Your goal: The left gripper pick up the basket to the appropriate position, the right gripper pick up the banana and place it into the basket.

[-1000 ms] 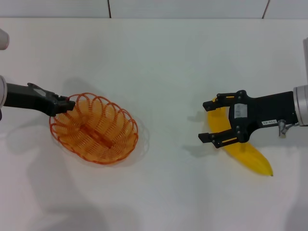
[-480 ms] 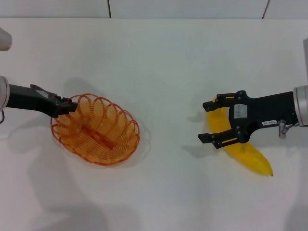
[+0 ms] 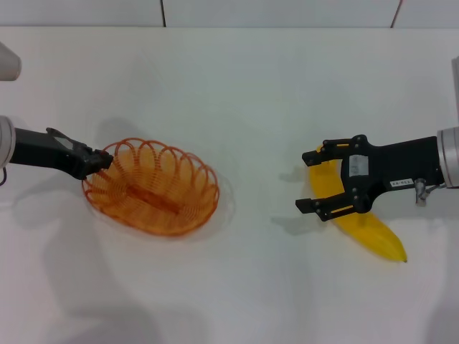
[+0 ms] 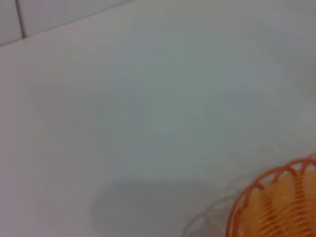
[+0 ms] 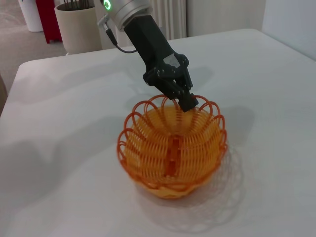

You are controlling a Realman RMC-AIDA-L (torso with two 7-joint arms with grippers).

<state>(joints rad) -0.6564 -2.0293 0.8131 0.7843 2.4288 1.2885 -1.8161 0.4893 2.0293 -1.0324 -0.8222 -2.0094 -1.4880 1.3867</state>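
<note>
1 basket (image 3: 152,188), 1 banana (image 3: 362,226)

The basket (image 3: 152,188) is translucent orange looped wire with a scalloped rim, on a plain white table (image 3: 237,93). The banana (image 3: 358,222), right of the basket, is bright yellow with a dark tip. Both grippers are black: the left gripper (image 3: 99,162) and the right gripper (image 3: 310,180), which carries a small white label.

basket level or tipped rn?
Tipped. The left gripper grips the basket at its rim, and the right wrist view shows the opposite side lifted, with its shadow on the table beneath.
</note>
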